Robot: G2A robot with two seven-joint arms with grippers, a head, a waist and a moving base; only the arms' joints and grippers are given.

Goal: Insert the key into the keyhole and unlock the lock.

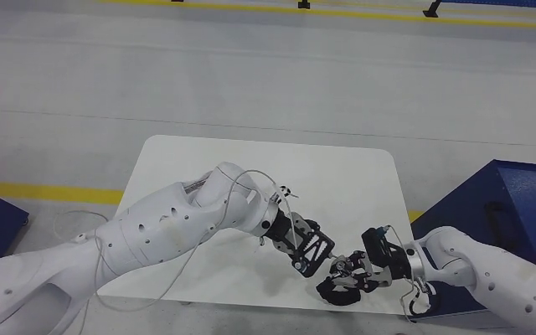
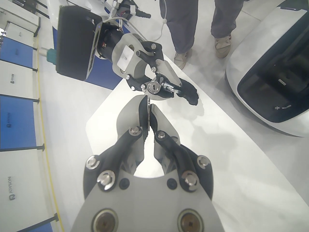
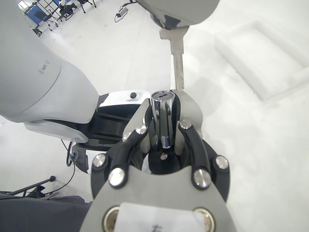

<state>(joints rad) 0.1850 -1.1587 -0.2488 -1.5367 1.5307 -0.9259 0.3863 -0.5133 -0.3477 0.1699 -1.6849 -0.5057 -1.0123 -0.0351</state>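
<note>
White table [image 1: 352, 176]; both arms meet high over its robot-side edge. L pincer [image 2: 149, 112] clamped on the key [image 3: 178, 61] by its head, blade pointing at the lock [image 3: 161, 115]. R pincer [image 3: 164, 100] closed round the lock, a chrome cylinder held off the table, its keyhole [image 3: 162, 95] facing the key. Key tip sits just beside the keyhole, at the tip of one R finger [image 3: 187, 102], not in the slot. Risks, my read: push fwd now and the tip hits finger or cylinder rim, not slot. Key then prob. pivots in L grip (thin head, small hold), or lock slides back betw. R fingers. Needs sideways correction first. Blade/slot angle looks approx matched, can't confirm.
</note>
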